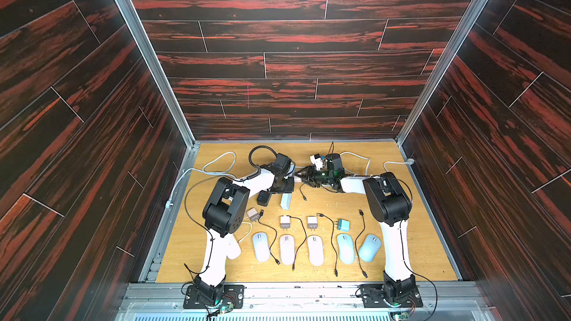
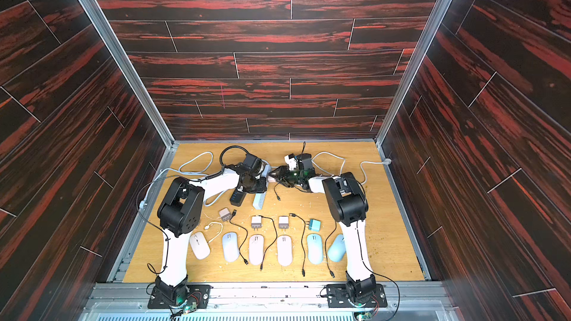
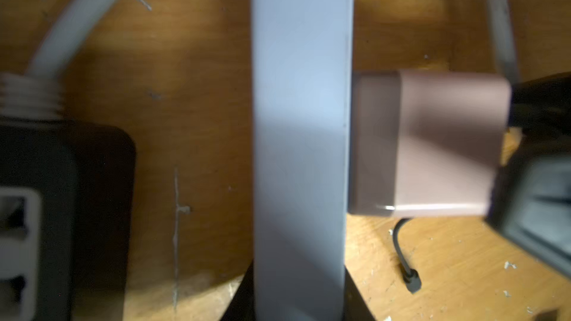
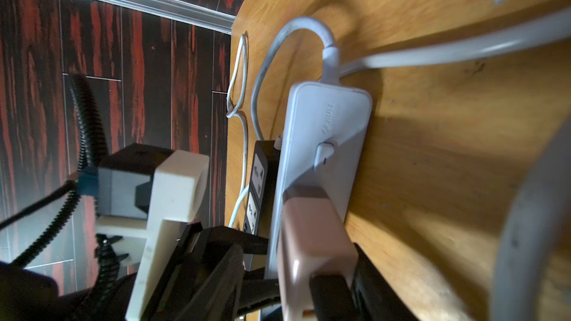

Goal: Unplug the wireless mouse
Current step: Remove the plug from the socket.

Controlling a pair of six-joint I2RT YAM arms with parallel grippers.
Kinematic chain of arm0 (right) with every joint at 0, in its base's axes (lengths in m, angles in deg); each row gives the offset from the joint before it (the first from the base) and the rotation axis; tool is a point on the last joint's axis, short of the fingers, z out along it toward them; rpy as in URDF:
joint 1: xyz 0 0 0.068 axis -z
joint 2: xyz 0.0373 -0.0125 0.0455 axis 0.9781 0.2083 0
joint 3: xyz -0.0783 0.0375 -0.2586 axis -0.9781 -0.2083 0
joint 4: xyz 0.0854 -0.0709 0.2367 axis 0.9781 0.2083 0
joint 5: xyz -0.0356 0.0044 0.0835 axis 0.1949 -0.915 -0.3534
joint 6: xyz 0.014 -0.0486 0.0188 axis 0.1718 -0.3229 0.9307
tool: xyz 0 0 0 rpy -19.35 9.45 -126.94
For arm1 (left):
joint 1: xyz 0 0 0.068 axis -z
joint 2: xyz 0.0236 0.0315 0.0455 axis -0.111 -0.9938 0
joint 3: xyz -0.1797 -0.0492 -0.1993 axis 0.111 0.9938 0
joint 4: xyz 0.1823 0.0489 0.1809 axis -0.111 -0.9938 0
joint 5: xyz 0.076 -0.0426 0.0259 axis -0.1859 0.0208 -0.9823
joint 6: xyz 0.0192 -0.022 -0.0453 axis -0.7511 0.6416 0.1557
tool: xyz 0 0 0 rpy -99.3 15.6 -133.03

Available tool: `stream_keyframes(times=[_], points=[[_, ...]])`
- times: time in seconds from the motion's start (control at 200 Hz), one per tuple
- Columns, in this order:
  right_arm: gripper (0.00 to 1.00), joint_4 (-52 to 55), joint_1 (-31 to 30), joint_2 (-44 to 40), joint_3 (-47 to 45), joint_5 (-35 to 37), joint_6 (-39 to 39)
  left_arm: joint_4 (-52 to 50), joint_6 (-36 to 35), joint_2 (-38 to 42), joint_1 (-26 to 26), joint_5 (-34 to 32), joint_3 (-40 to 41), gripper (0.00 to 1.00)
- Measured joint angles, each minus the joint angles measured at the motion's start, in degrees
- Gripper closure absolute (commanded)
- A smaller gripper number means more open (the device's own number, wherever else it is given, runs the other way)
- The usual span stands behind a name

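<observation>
Right wrist view shows the pink charger plugged into the white power strip at the desk's far middle; the right end effector, arm stretched low, brackets it, grip unclear. The left end effector, wrist bent downward, clamps the strip.

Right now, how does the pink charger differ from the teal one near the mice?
The pink charger is plugged into the white power strip; the teal charger lies unplugged on the table. The pink charger sits between the jaws of the right gripper; no gripper is near the teal charger. Both are small, blocky wall chargers.
</observation>
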Motion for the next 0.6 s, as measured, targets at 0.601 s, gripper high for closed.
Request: stream_keyframes(times=[0.601], points=[[0.81,-1.7,0.1,0.7,-0.8,0.2,1.8,1.2,1.4,0.1,-0.8,1.8,0.6,1.00]])
